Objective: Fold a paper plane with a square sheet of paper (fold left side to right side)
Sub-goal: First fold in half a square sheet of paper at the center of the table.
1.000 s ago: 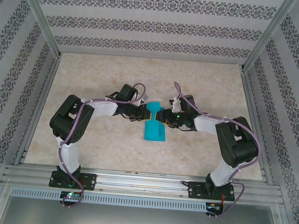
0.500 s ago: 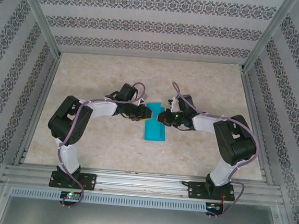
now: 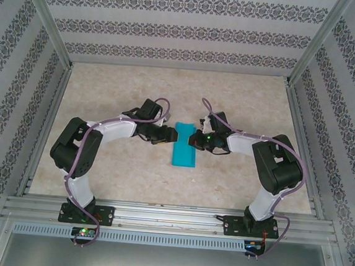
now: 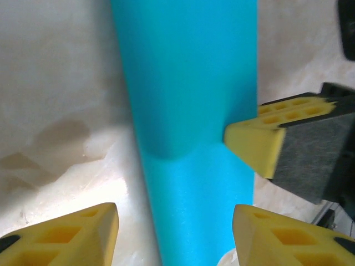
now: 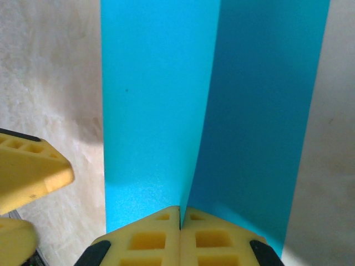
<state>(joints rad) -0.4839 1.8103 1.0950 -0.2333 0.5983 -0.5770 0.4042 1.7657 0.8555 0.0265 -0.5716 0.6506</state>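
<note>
The square sheet of paper [image 3: 183, 148], folded into a narrow teal strip, is laid on the middle of the surface [image 3: 242, 101], its length running away from the arm bases. Just left of the strip's far half, the left hand [image 3: 163, 134] is held with jaws well apart, nothing gripped. At the strip's right edge the right hand [image 3: 194, 139] is pressed fully closed, fingertips [image 5: 150, 238] touching the paper; whether a layer is pinched cannot be told.

Right gripper [image 5: 180, 219]: fingertips pressed together on near edge of paper [image 5: 158, 111], at foot of a crease. Left half bright, right half shaded. Left gripper finger [image 5: 28, 172] just beside paper, over table [image 5: 50, 66].
</note>
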